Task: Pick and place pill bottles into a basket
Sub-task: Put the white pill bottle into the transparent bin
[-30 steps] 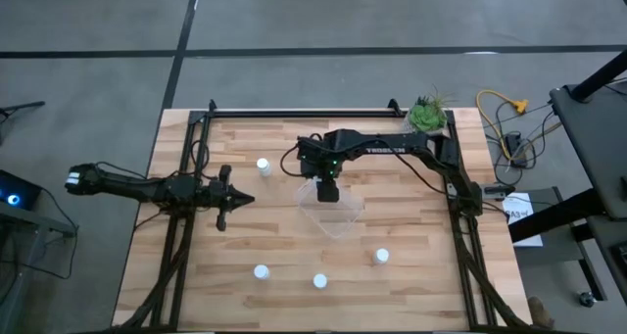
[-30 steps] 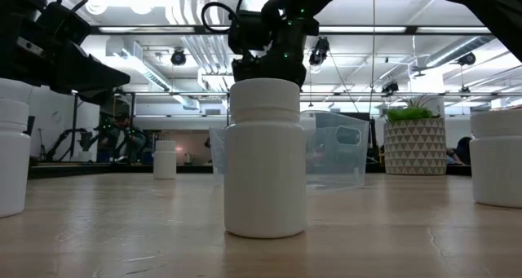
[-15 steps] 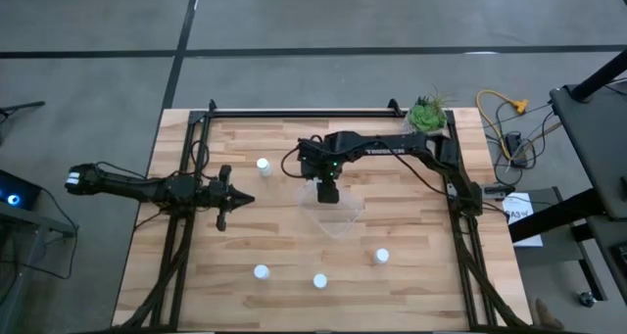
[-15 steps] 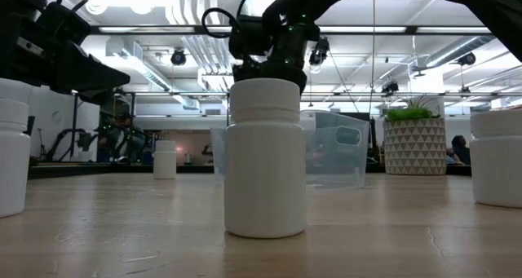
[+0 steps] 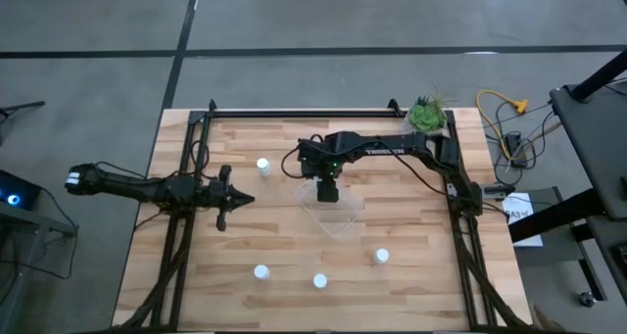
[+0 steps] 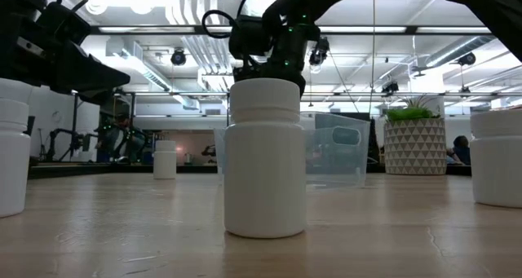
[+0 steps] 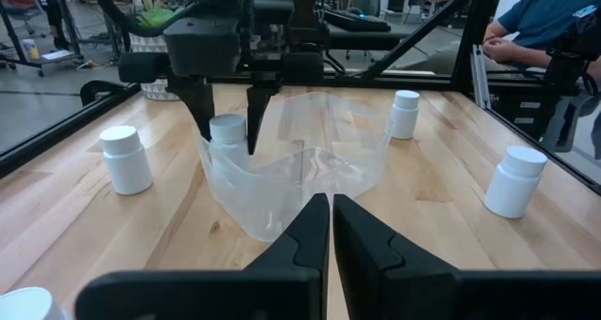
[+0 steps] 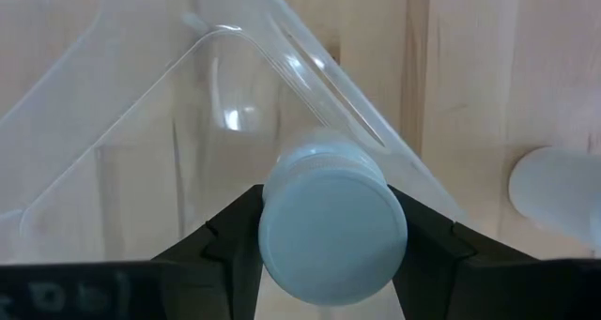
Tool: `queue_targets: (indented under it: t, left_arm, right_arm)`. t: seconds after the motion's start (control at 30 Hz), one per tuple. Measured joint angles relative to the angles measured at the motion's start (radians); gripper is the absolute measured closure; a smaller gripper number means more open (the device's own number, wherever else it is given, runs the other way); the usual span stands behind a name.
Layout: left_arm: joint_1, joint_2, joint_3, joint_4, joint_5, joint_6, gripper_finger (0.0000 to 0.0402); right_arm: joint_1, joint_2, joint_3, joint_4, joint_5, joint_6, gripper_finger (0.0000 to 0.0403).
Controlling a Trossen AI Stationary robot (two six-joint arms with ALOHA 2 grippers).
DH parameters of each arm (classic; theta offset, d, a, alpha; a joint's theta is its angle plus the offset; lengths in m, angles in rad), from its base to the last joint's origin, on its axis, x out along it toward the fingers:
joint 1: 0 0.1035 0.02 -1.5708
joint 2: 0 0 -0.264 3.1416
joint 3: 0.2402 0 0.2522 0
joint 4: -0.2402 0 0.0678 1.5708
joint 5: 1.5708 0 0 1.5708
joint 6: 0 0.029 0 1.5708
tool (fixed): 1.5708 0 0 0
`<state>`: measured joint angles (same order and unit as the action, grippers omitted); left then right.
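My right gripper (image 5: 326, 190) is shut on a white pill bottle (image 7: 228, 132) over the far left part of the clear tub (image 5: 335, 214). The tub also shows in the left wrist view (image 7: 310, 184). The other white bottles stand upright on the table: one far left of the tub (image 5: 263, 165) and three near the front (image 5: 261, 271) (image 5: 319, 281) (image 5: 382, 257). My left gripper (image 5: 233, 199) is shut and empty, waiting left of the tub; it also shows in its own wrist view (image 7: 331, 200). My right gripper pinches the bottle's cap (image 8: 333, 228) between its two fingers (image 7: 255, 118), one on each side. The fingers come from above, pointing down. The bottle stays upright below them, by the tub's rim; the tub's wall blurs its lower part, so I cannot tell whether it rests on anything.
A pale patterned pot with a green plant (image 5: 427, 114) stands at the far right corner. Dark frame rails run along the table's left, right and far sides. A person in a teal top (image 7: 549, 15) sits beyond the table's right side.
My right gripper has stayed shut on the bottle over the tub and has shifted only slightly. Nothing else has moved.
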<state>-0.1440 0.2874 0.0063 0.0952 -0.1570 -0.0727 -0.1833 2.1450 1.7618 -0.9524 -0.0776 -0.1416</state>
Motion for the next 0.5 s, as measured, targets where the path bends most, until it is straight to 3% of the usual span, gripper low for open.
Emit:
queue_targets:
  t: [0.5]
  left_arm:
    - [0.0,0.0,0.0,0.0,0.0,0.0,0.0402]
  right_arm:
    - [0.0,0.019,-0.011,0.015,-0.002,-0.007,0.0236]
